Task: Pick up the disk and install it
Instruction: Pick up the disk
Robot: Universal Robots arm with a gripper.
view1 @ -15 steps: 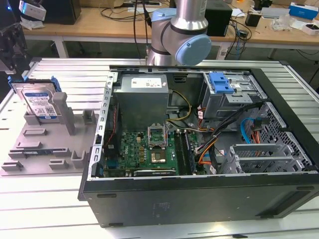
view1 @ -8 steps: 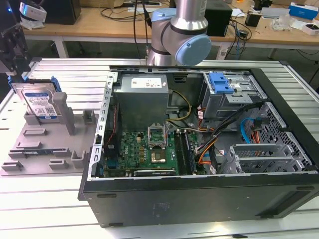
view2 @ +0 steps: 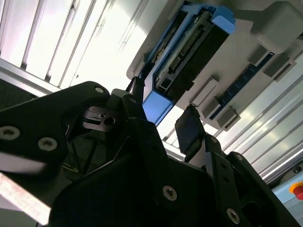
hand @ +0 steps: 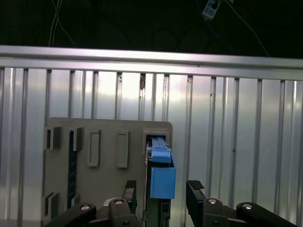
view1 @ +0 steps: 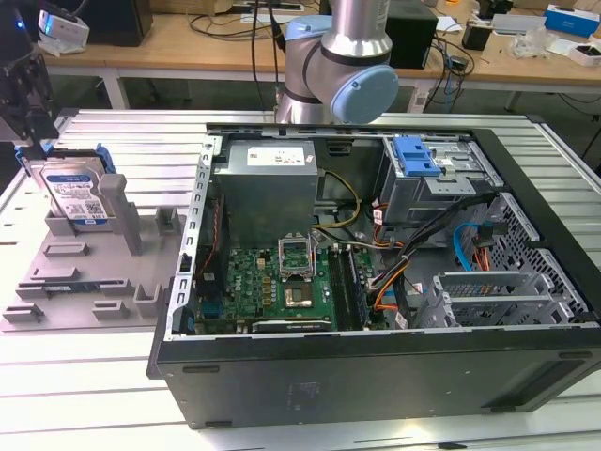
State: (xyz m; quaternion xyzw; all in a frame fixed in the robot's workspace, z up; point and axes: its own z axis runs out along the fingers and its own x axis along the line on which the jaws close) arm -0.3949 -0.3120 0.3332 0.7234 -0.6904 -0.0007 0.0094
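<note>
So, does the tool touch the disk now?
Apart. In the first wrist view the open tool sits astride the disk, and a gap shows between the disk and each of the fingers.

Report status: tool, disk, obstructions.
Black tool open, straddling silver rectangular hard disk in blue plastic carrier, gaps both sides. Disk upright in grey plastic holder, unlifted. Grey upright post close beside it.

I see the exterior view looking down steeply on the open computer case (view1: 376, 366) and counter (view1: 94, 376). Both wrist views ride close behind the pincer (hand: 162, 189), facing the disk (hand: 162, 177) they share.
</note>
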